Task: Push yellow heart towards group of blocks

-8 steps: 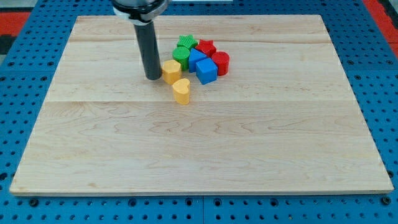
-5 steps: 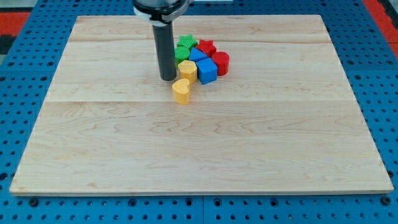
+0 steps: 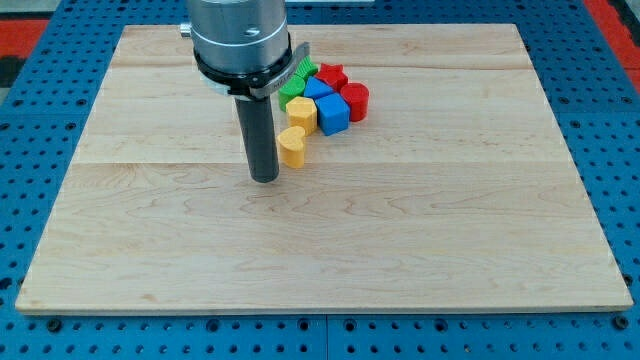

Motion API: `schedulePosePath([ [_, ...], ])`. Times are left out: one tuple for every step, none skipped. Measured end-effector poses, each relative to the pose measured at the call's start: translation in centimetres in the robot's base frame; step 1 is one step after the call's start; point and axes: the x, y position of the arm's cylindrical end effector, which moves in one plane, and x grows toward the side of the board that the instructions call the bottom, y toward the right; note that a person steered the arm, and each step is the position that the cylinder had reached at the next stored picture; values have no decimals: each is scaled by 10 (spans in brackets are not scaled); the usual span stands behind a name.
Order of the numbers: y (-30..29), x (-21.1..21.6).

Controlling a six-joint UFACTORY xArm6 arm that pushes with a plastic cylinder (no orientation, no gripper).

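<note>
- Wooden board (image 3: 450,250) lies on a blue pegboard table (image 3: 30,100).
- My tip (image 3: 264,179) rests on the board, just to the view's left of and slightly below the yellow heart (image 3: 292,146); whether it touches the heart I cannot tell.
- No gripper on this arm: only the dark rod (image 3: 259,135) under a grey metal mount (image 3: 239,40), so nothing spread, pressed or pinching.
- Yellow heart stands just below the group, close beside the yellow block (image 3: 302,113), shape not clear.
- Group sits near the view's top centre: green star (image 3: 303,70), partly hidden by the mount; a green block (image 3: 290,92) under it, shape unclear; red star (image 3: 332,75); red cylinder (image 3: 355,100); a blue triangle, upper (image 3: 318,88), and a blue cube, lower (image 3: 333,114), all packed touching.
</note>
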Motion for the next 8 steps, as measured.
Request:
schedulePosePath([
  [11, -5],
  [34, -6],
  [43, -11],
  [53, -19],
  [61, -28],
  [68, -33],
  [74, -33],
  [80, -27],
])
